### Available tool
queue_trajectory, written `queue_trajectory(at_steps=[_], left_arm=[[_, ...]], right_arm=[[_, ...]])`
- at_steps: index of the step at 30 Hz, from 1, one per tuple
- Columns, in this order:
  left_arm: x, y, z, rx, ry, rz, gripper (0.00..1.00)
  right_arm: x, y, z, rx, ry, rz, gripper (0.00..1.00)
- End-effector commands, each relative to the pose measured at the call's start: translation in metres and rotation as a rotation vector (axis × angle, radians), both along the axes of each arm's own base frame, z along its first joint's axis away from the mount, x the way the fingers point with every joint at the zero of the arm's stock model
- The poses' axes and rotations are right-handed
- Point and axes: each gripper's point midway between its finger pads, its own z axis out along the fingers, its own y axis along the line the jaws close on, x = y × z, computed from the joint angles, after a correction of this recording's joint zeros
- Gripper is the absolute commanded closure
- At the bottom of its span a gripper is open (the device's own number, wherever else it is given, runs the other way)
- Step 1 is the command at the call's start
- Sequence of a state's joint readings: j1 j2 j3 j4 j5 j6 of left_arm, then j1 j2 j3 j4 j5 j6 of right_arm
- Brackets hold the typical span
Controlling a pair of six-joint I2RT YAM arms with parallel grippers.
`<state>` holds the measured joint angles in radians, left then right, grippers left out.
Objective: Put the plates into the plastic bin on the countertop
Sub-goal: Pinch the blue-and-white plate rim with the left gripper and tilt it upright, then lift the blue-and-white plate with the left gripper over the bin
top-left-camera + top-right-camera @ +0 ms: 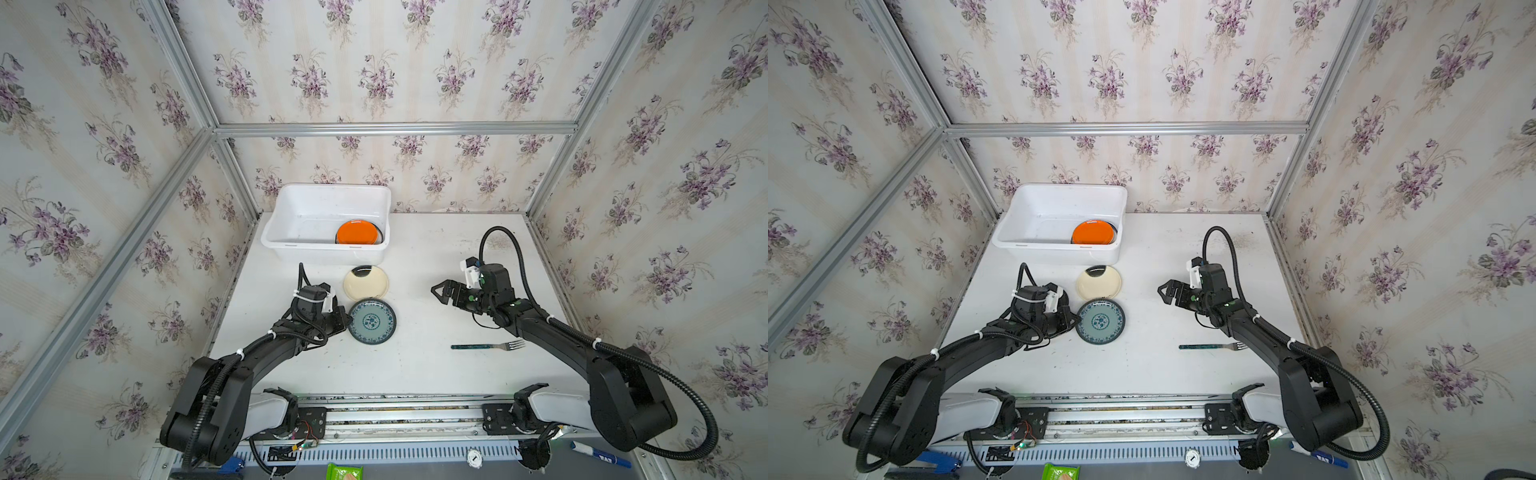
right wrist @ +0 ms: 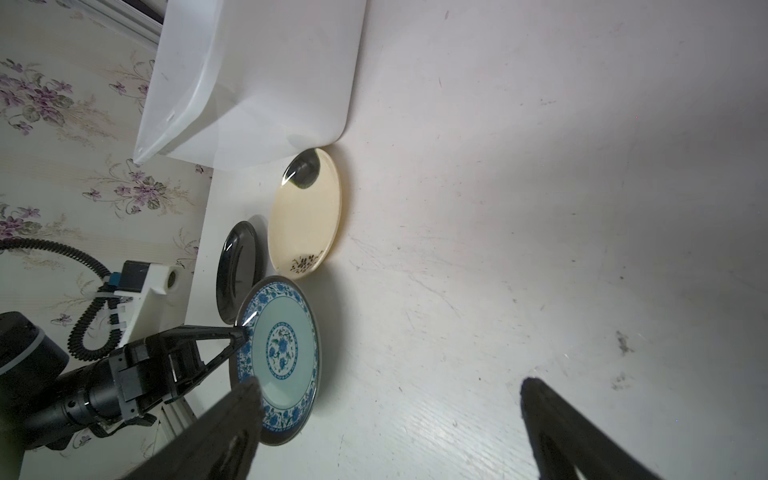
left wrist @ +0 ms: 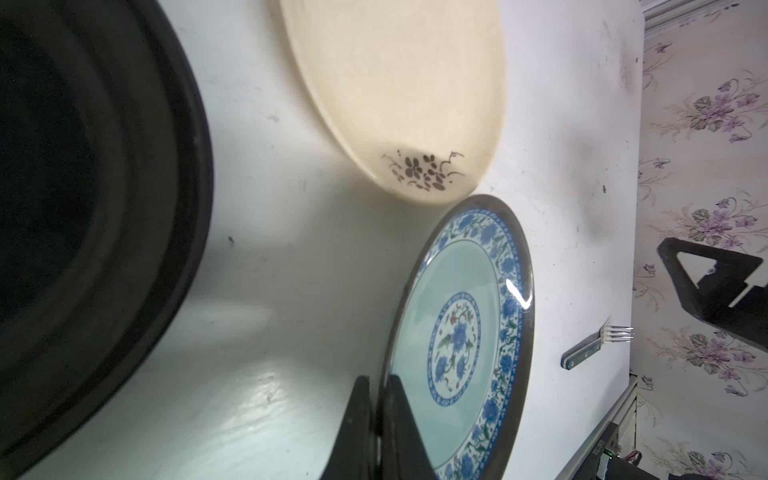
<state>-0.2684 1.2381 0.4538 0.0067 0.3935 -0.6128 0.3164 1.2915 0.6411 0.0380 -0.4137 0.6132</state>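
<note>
Plate (image 1: 372, 321) in glossy teal glaze, round and shallow, blue floral band, dark rim, just above the countertop (image 1: 415, 374) left of centre; left rim clamped between the jaws of the left gripper (image 3: 376, 399). Just beyond, meeting its far rim, cream plate (image 1: 365, 286), smooth, brown flower sprig on the near side. Left of both, under the left arm, black plate (image 2: 237, 270), shiny. Farther back, plastic bin (image 1: 291, 199), white, rectangular, rounded corners, flared rim; orange plate (image 1: 358, 232) inside at the near-right corner, atop a dark plate (image 1: 380, 235). Right gripper (image 1: 436, 291) well to the right above the scuffed white surface, jaws spread wide, nothing between them. Fork (image 1: 486, 345), steel tines, dark handle, near right.
</note>
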Motion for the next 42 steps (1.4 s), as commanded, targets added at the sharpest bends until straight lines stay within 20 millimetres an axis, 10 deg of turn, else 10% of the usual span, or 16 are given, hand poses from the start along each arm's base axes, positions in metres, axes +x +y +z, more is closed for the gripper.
queue_trajectory(at_steps=[1,16,42], left_arm=[[0.001,-0.004,0.015,-0.031,-0.044,-0.009,1.0],[0.017,-0.018,0.083,-0.153,-0.18,-0.001,1.0],[0.145,-0.036,0.21,-0.018,-0.463,-0.01,1.0]], right_arm=[[0.009,0.006,0.012,0.031,-0.036,0.009,0.01],[0.023,0.007,0.026,0.013,-0.053,0.002,0.02],[0.013,0.006,0.078,0.014,-0.17,0.042,0.01]])
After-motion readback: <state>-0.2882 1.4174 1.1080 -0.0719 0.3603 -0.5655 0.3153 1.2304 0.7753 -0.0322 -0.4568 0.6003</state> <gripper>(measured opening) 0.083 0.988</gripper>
